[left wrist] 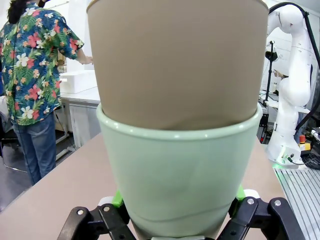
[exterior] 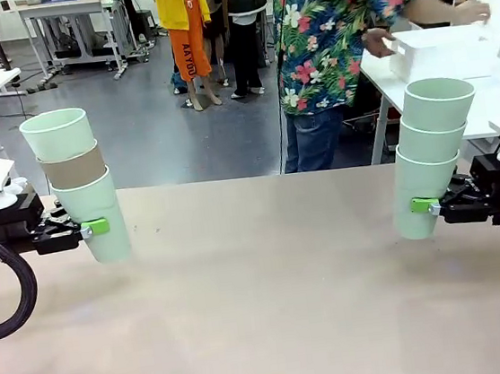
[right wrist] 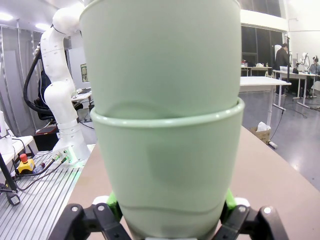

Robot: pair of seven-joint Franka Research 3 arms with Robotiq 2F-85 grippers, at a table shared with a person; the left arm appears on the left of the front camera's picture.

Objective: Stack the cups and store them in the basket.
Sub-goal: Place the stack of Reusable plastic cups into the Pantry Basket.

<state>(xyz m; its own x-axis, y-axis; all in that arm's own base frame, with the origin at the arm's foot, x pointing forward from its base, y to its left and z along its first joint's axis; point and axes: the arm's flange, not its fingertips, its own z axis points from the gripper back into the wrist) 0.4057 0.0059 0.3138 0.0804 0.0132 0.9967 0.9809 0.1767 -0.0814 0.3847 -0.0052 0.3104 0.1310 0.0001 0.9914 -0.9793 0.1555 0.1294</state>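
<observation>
six cups [exterior: 439, 102] are nested in two stacks of three, all tall, tapered and matte. at 9 o'clock in the front view the left tool [exterior: 99, 227] is clamped low on a pale mint cup. the brown cup [exterior: 72, 168] sits inside that one, with another mint cup on top. this left stack [exterior: 89, 205] leans toward 11 o'clock. at 3 o'clock the right tool [exterior: 424, 206] is clamped on the bottom cup of the right stack [exterior: 429, 175], which is all pale mint and leans toward 1 o'clock. both stacks hang over the tan tabletop [exterior: 261, 285]. the white basket [exterior: 438, 55] rests at 2 o'clock on a side table [exterior: 493, 96] beyond, with a person's hand [exterior: 378, 41] at its left end.
</observation>
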